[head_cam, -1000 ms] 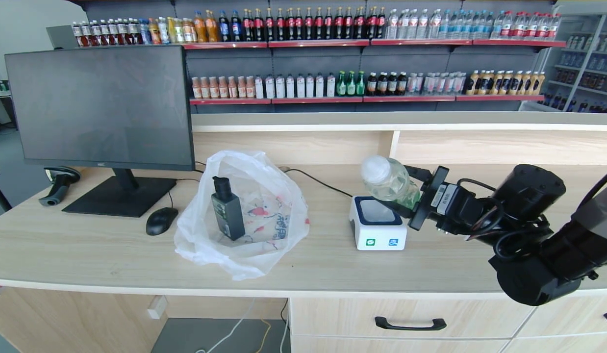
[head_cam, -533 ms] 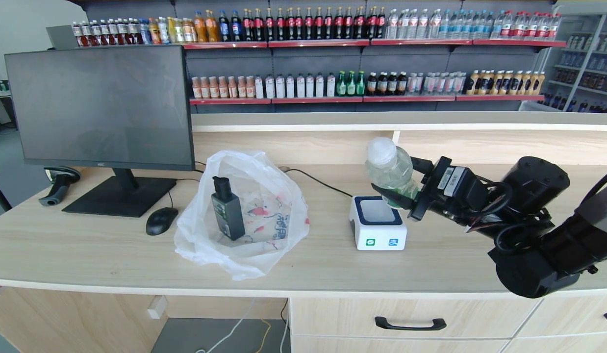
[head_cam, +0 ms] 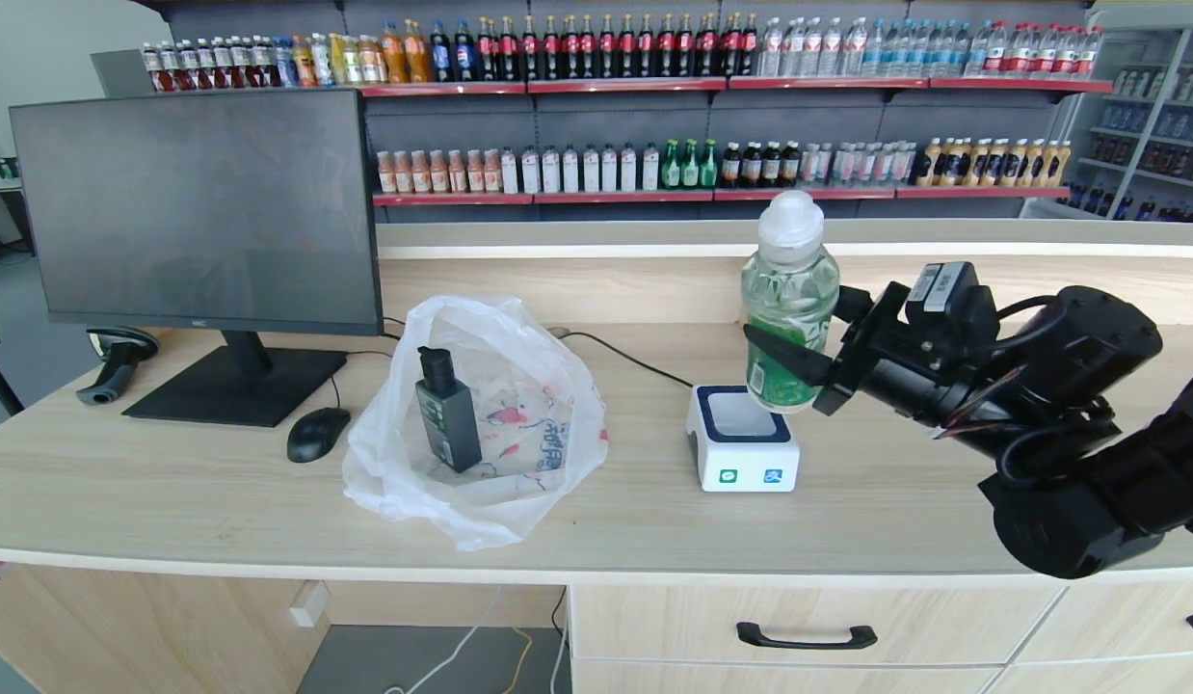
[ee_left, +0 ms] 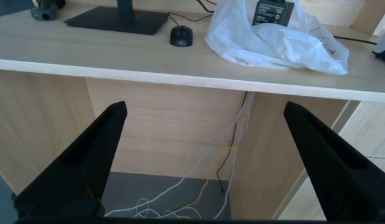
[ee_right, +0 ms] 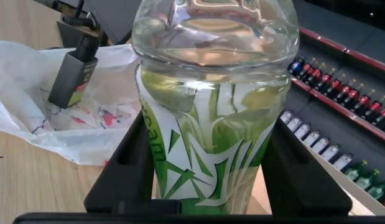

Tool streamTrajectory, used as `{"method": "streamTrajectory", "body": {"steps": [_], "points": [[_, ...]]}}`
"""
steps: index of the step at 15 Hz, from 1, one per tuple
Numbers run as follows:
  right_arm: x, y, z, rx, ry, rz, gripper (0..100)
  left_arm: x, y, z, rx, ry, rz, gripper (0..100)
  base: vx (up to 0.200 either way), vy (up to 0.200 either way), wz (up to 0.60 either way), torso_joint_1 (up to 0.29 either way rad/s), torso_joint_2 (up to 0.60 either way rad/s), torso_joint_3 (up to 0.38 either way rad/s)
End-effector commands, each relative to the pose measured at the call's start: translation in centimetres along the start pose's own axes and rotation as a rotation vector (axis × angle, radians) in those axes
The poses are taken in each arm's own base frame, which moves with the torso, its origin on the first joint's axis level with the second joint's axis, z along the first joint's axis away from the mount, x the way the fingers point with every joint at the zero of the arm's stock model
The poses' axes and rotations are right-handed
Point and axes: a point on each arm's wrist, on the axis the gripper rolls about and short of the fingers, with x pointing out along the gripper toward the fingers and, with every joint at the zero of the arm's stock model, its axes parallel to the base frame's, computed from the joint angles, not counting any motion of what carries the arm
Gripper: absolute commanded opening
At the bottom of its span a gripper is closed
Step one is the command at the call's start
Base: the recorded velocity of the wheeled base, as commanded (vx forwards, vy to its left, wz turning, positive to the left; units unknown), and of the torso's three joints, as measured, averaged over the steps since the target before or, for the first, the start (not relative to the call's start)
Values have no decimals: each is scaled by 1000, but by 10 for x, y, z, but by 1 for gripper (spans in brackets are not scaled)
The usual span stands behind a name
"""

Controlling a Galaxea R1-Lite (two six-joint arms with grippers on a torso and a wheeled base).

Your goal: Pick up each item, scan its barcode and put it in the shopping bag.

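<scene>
Clear green-labelled bottle (head_cam: 789, 299) upright above white scanner (head_cam: 742, 453), dark flask (head_cam: 448, 410) seemingly upright in bag (head_cam: 563, 386)

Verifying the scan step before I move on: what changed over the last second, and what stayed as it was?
The right gripper, shut on the green-labelled bottle, rose from just above the scanner and swung the bottle from lying tilted to upright, cap up. The shopping bag with the dark bottle inside, the scanner, monitor and mouse stayed put.

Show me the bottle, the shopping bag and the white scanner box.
bottle (head_cam: 789, 289): head view, its clear upper body.
shopping bag (head_cam: 558, 386): head view, its right-hand wall.
scanner box (head_cam: 743, 467): head view, its white front face.
</scene>
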Motion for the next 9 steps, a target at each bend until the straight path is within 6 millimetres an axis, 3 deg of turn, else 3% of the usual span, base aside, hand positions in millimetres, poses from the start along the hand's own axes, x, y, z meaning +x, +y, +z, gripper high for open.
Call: {"method": "streamTrajectory", "body": {"steps": [1,7,9], "points": [[-3,-9,15,51,-7,-97,0,0,0,0,0,1,0,100,0,0,0,0,0,0],[-24,-2,33,206,75,-388,0,0,0,0,0,1,0,100,0,0,0,0,0,0],[-41,12,33,246,156,-469,0,0,0,0,-2,1,0,100,0,0,0,0,0,0]]}}
